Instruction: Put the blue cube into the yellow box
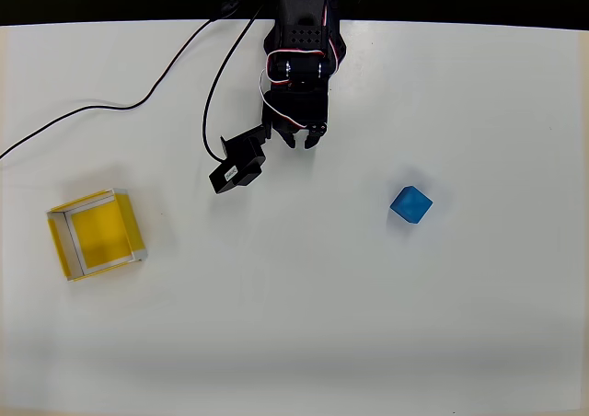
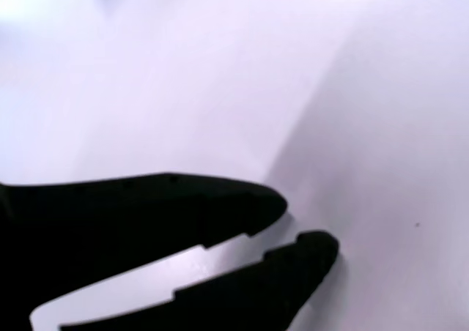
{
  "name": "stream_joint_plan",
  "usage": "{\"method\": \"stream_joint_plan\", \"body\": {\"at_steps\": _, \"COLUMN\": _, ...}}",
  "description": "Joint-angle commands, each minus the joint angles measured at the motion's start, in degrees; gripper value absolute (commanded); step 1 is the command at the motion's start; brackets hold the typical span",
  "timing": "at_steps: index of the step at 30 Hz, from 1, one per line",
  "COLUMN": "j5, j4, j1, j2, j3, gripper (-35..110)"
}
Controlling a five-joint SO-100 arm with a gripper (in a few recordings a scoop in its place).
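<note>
The white worktop carries everything. The black arm reaches in from the far edge at mid-width, with a black cable trailing toward the left edge. The box, a shallow yellow tray with pale rims, sits near the left edge, turned slightly askew. A small black camera block hangs beside the gripper, whose fingers stand slightly apart around nothing but bare worktop. The cube, bright blue and plain-faced, rests right of centre, well apart from the box, nothing between them.
</note>
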Motion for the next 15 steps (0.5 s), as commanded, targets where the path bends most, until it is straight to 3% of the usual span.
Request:
{"method": "stream_joint_plan", "body": {"at_steps": 1, "j5": -0.53, "j4": 0.70, "j1": 0.70, "j2": 1.76, "j3": 1.49, "gripper": 3}}
{"method": "stream_joint_plan", "body": {"at_steps": 12, "j5": -3.69, "j4": 0.88, "j1": 0.35, "j2": 1.67, "j3": 1.49, "gripper": 3}}
{"method": "stream_joint_plan", "body": {"at_steps": 15, "j5": -5.62, "j4": -10.11, "j1": 0.00, "j2": -2.72, "j3": -0.35, "gripper": 5}}
